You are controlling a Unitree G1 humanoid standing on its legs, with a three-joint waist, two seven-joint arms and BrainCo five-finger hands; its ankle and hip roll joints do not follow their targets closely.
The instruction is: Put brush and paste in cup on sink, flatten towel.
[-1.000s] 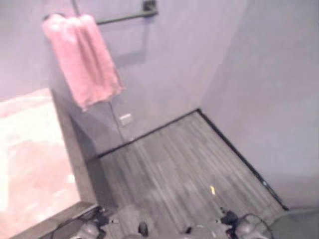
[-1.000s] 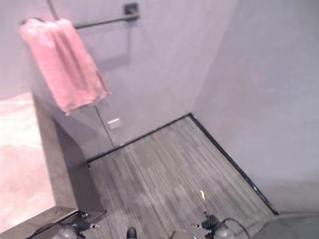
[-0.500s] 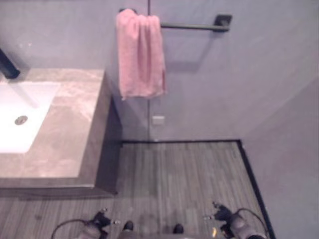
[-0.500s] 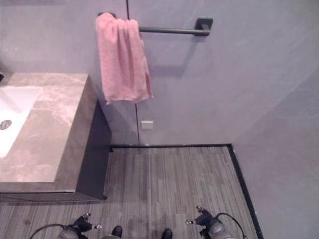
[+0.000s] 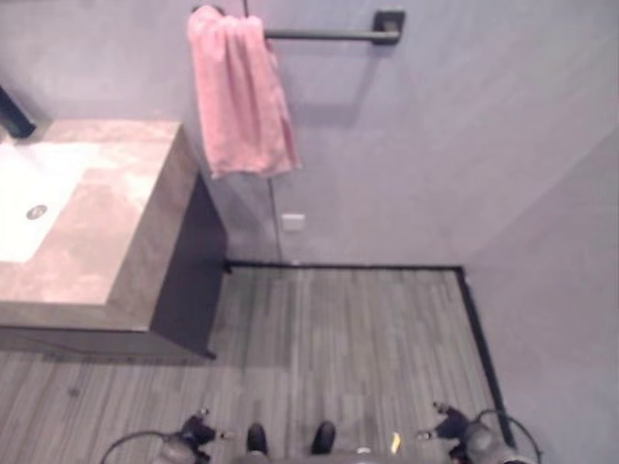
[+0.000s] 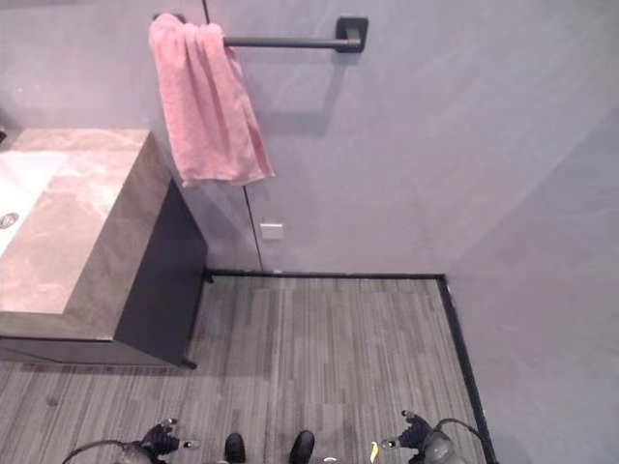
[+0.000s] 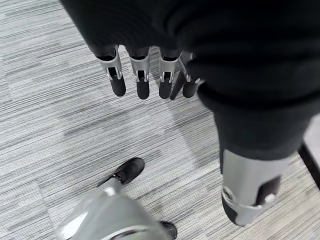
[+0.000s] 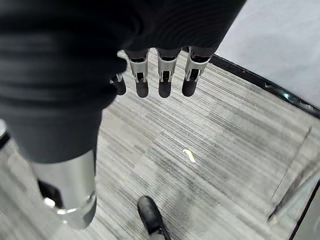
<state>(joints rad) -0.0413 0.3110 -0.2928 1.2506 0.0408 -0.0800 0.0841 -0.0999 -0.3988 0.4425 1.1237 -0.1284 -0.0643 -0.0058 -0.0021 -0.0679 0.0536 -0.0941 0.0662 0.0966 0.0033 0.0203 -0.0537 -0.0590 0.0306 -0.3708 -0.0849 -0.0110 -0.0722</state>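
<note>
Left hand [image 7: 145,75] hung at side, fingers relaxed, nothing held; right hand [image 8: 162,75] likewise. Pink towel [image 5: 240,97] seen bunched at one end of wall bar [image 5: 324,35], not yet flattened. Brush, paste, cup not located on sink counter [image 5: 106,222]. Whole task judged outstanding.

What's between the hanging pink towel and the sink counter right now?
Nothing but bare grey wall. In the right eye view the pink towel hangs bunched at the left end of the black towel bar, just right of the stone sink counter, not touching it.
</note>
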